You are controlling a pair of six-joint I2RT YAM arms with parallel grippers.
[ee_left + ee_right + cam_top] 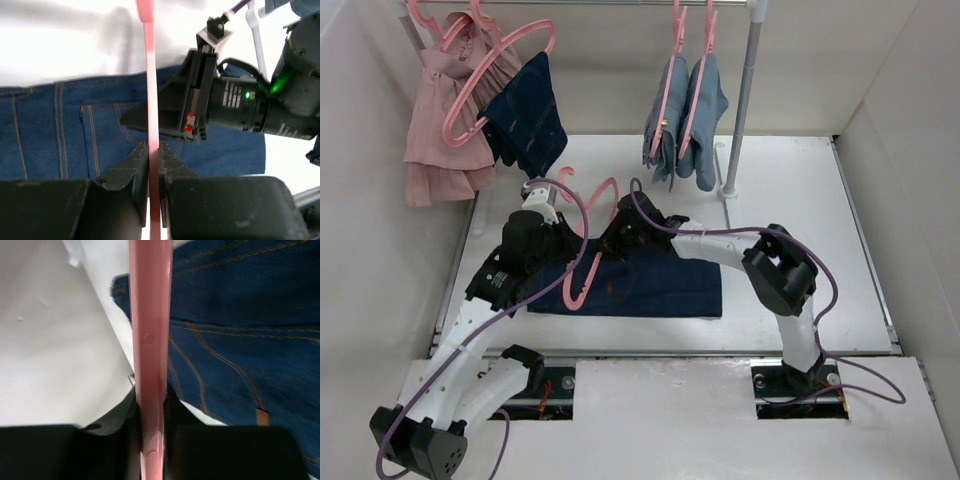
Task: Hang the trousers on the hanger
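The trousers [650, 285], dark navy jeans with orange stitching, lie flat across the middle of the table. The pink hanger [594, 262] is held over their left part, its hook pointing toward the rack. My left gripper [558, 248] is shut on one arm of the hanger; in the left wrist view the pink bar [151, 90] is pinched between the jaws [154, 152], with the trousers [60, 140] below. My right gripper [620, 235] is shut on the hanger [150, 315] too, jaws tight on it [150, 397], above the trousers' edge [240, 315].
At the back a rack holds a pink garment [445, 130], a small navy garment [528, 120] and light blue jeans [685, 115] on pink hangers. The rack's pole [745, 90] stands at the back right. White walls close in both sides.
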